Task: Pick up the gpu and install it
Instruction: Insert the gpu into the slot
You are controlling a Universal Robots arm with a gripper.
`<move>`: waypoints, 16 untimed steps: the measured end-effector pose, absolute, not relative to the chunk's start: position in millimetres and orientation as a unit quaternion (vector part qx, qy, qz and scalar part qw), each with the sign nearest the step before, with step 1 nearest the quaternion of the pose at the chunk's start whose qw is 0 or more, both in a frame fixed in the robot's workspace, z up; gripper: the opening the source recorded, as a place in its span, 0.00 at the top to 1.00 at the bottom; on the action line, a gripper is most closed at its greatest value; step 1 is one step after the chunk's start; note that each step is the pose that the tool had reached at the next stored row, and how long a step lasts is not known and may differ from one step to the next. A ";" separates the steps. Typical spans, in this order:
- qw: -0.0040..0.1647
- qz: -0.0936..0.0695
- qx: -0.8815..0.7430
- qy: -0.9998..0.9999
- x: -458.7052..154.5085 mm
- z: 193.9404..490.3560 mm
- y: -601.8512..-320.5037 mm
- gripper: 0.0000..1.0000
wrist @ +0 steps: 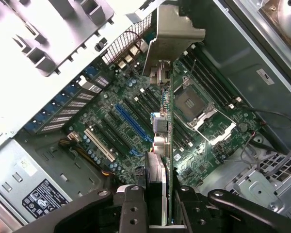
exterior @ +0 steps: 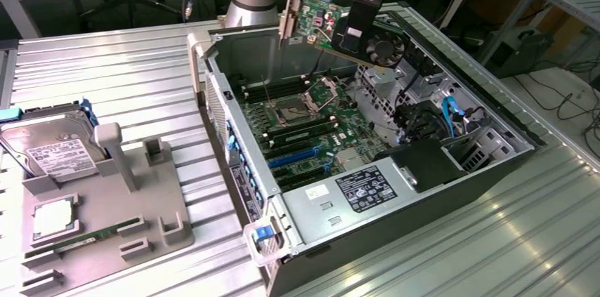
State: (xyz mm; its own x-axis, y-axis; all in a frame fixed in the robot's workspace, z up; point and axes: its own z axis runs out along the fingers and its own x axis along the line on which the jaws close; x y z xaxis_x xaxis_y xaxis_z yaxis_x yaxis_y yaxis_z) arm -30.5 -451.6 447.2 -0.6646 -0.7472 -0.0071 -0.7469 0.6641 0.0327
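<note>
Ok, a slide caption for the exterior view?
Pincer holds the gpu above the open computer case, over its motherboard.

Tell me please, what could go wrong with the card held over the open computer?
1. The gpu is gripped by the jaws near its middle only; the bracket end may tilt or slip.
2. It hangs over the motherboard near the open CPU socket; a drop could damage it.
3. The bracket could catch the case wall while descending.

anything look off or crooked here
Nothing looks damaged or spilled. The one thing out of place is the gpu: the hand grips it, tilted, in the air above the open computer case, not yet installed.
</note>
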 end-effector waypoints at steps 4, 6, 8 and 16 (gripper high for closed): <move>0.004 -0.016 0.416 -0.909 -30.5 447.2 -451.8 0.72; 0.004 -0.016 0.421 -0.907 -30.5 447.2 -451.9 0.72; 0.004 -0.016 0.424 -0.906 -30.5 447.2 -451.9 0.72; 0.004 -0.016 0.439 -0.899 -30.5 447.2 -452.0 0.72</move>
State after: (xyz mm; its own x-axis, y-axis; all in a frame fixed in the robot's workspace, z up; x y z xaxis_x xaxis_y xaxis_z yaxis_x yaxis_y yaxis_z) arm -30.5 -452.0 447.2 -0.6152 -0.7884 -0.0070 -0.7881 0.6147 0.0326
